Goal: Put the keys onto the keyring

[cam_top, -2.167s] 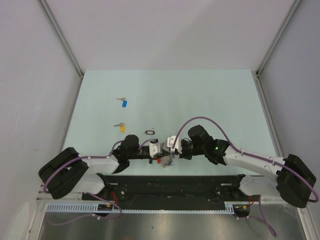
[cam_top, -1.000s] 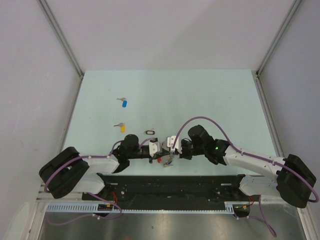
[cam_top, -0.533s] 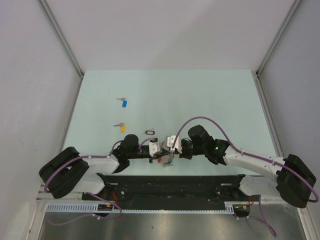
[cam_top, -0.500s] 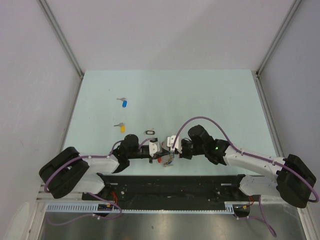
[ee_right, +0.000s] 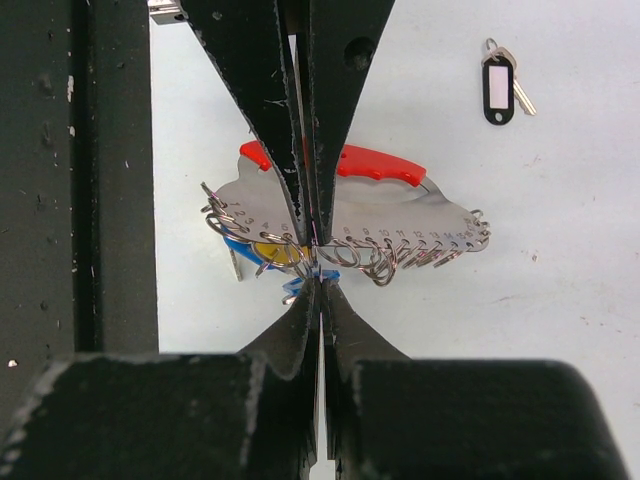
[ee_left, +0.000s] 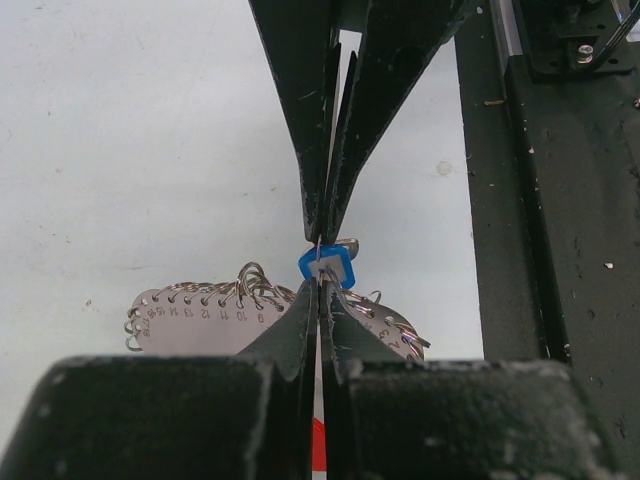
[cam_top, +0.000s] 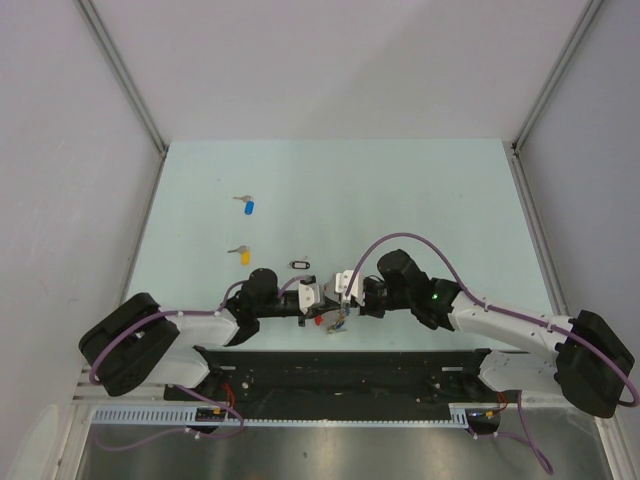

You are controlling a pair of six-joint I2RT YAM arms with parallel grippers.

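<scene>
Nothing has visibly moved: the left gripper [ee_left: 320,296] and right gripper [ee_right: 318,286], both clamped closed, meet tip-to-tip over the large silver keyring with red plastic arc [ee_right: 400,215]. Which one holds the blue-tagged silver key [ee_left: 326,266] between them is unclear. Threading likely wants slow motion, with the ring steady.

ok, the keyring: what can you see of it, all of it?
The keyring is a curved silver metal plate, a thick red plastic arc along one edge, numbered small wire loops along the other. It is low between the arms, near the table's near edge. A yellow tag and a blue tag sit at the loops. The left gripper and right gripper, both shut, meet tip to tip at the loop edge; what each pinches is unclear.
</scene>
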